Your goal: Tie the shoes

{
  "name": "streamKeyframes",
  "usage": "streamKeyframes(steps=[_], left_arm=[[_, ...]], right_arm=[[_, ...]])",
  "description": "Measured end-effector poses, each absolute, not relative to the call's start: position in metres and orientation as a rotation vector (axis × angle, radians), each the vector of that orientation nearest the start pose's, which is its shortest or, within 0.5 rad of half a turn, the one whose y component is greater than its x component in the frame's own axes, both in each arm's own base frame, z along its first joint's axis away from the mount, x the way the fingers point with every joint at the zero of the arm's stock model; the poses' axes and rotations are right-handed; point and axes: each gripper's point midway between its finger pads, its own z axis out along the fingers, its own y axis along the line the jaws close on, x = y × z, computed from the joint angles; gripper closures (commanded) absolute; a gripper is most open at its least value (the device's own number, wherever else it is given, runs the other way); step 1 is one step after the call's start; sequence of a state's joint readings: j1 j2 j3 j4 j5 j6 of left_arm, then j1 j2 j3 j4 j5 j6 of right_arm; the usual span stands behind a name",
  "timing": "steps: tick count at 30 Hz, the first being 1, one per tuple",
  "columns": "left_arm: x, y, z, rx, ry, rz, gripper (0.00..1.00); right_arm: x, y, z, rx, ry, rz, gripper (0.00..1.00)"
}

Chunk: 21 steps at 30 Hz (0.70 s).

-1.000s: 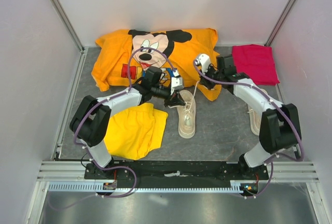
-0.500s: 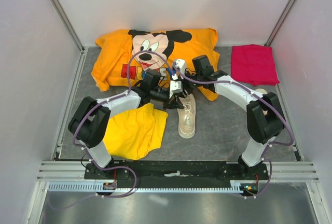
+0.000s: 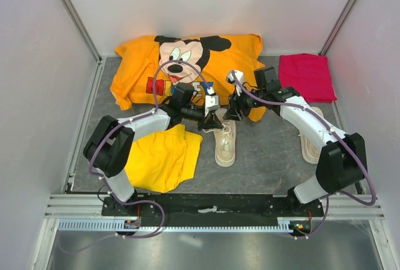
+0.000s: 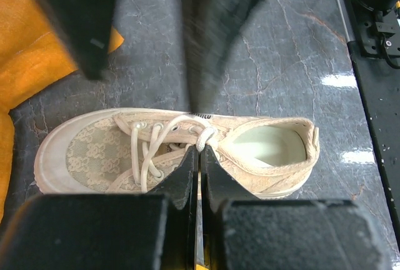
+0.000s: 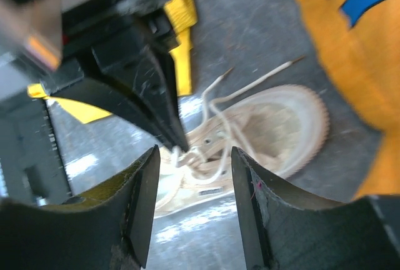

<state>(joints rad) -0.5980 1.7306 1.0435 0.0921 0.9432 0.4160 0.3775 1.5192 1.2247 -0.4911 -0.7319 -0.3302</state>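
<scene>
One cream shoe [image 3: 225, 146] lies mid-table with its toe toward the back; its thin white laces [image 4: 150, 148] hang loose. My left gripper [image 4: 200, 150] sits over the shoe's tongue, shut, with a lace strand pinched at its tips. My right gripper [image 5: 195, 157] hovers open just above the same shoe [image 5: 275, 123], right beside the left fingers [image 5: 150, 95], nothing between its jaws. In the top view both grippers, left [image 3: 210, 122] and right [image 3: 234, 113], meet at the shoe's toe end. The other shoe [image 3: 307, 149] lies at the right, partly under my right arm.
An orange cartoon-mouse shirt [image 3: 187, 64] is spread at the back, yellow shorts [image 3: 161, 157] lie left of the shoe, and a folded red cloth [image 3: 306, 76] sits back right. Grey walls close in the table on three sides.
My right gripper has opened and swung from over the shirt to the shoe, next to the left gripper. The left gripper has stayed shut in place.
</scene>
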Motion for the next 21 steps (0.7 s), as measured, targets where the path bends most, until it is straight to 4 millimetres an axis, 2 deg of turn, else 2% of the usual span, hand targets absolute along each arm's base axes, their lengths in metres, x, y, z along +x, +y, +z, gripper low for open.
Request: streamKeyframes(steps=[6, 11, 17, 20, 21], left_arm=[[0.28, -0.351, 0.126, 1.442, 1.495, -1.12, 0.98], [0.281, -0.351, 0.126, 1.441, 1.495, -1.12, 0.98], [0.281, -0.352, 0.127, 1.436, 1.497, -1.123, 0.98], [0.282, -0.352, 0.128, 1.431, 1.494, -1.123, 0.98], [0.282, -0.353, 0.129, 1.43, 1.491, -1.123, 0.98]], right_arm=[[0.293, 0.242, 0.162, -1.062, 2.071, 1.002, 0.53], [0.287, 0.242, 0.148, -1.033, 2.125, 1.041, 0.55], [0.287, 0.244, 0.142, -1.015, 2.144, 1.062, 0.67], [0.289, 0.245, 0.141, -1.011, 2.144, 1.068, 0.83], [0.289, 0.246, 0.14, -1.008, 2.146, 1.071, 0.96]])
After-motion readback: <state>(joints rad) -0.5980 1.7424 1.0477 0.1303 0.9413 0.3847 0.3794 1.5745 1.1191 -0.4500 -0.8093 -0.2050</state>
